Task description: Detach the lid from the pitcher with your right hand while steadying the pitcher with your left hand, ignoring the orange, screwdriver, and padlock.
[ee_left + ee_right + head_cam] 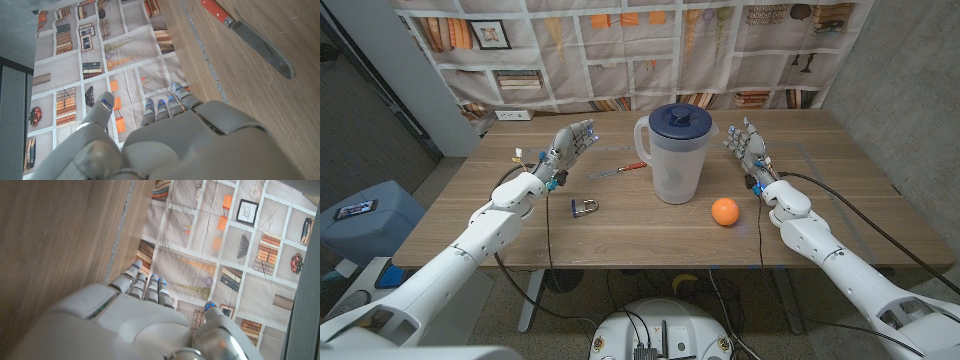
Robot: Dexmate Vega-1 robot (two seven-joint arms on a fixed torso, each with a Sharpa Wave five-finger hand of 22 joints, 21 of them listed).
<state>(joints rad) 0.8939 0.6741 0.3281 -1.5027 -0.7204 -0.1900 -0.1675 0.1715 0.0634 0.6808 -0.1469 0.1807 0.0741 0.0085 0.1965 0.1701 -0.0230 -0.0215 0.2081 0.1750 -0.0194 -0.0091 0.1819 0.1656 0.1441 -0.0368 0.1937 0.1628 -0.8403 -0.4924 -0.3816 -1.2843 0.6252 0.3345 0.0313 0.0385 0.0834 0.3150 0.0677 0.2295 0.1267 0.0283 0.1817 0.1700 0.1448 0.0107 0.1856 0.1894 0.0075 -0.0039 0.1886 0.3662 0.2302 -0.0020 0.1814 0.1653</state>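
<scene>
Each robot hand, left [572, 143] and right [744, 141], fingers apart, flanks the pitcher [676, 152].

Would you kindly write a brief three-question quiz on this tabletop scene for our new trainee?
1. True or false: the blue lid sits on the pitcher.
2. Which object lies nearest the right hand? A) padlock B) orange C) red-handled tool
3. Fill in: the left hand holds ____.

Key: 1 true; 2 B; 3 nothing, its fingers are apart, clear of the pitcher.
</scene>
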